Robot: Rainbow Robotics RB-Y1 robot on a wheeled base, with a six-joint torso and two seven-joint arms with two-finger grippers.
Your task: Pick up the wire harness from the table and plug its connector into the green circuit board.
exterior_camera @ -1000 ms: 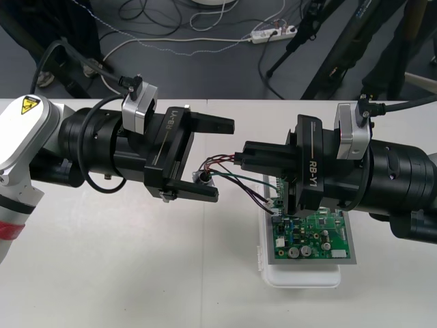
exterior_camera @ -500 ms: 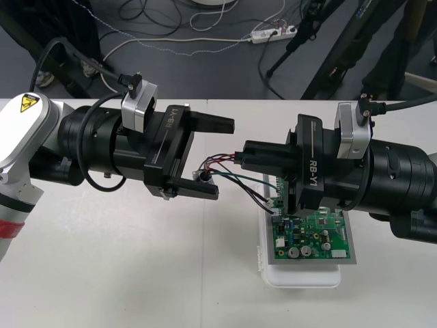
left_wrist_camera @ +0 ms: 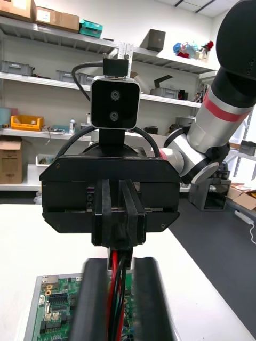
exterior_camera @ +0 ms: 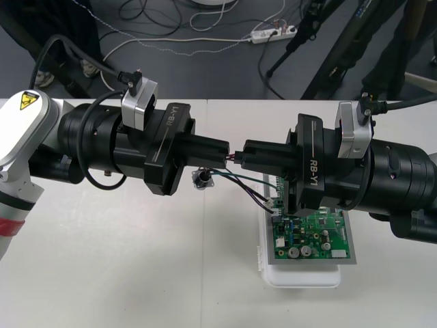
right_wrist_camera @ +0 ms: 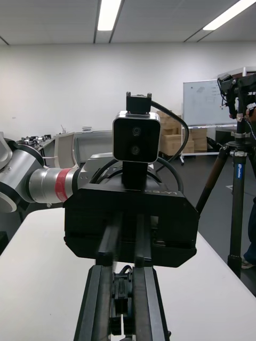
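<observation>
Both grippers meet tip to tip above the table, just left of the green circuit board (exterior_camera: 313, 236) on its white base (exterior_camera: 300, 277). My left gripper (exterior_camera: 222, 151) is shut on the harness's red and black wires (left_wrist_camera: 117, 285), which pass between its fingers (left_wrist_camera: 96, 298). My right gripper (exterior_camera: 247, 152) is shut on the same wires from the other side, a dark piece (right_wrist_camera: 122, 295) sitting between its fingers (right_wrist_camera: 146, 303). The round metal socket (exterior_camera: 203, 179) hangs below the left gripper. Thin wires (exterior_camera: 254, 193) run down to the board's near-left edge; I cannot tell whether the plug is seated.
The left gripper with its camera (right_wrist_camera: 136, 139) faces the right wrist view, and the right gripper with its camera (left_wrist_camera: 114, 102) faces the left wrist view. Bare table (exterior_camera: 136, 273) lies left of the board. Cables lie on the dark floor (exterior_camera: 205, 34).
My left gripper's fingers have gone from wide apart to shut on the wires next to the right gripper's tips. The socket now hangs below them. The right arm has not moved.
</observation>
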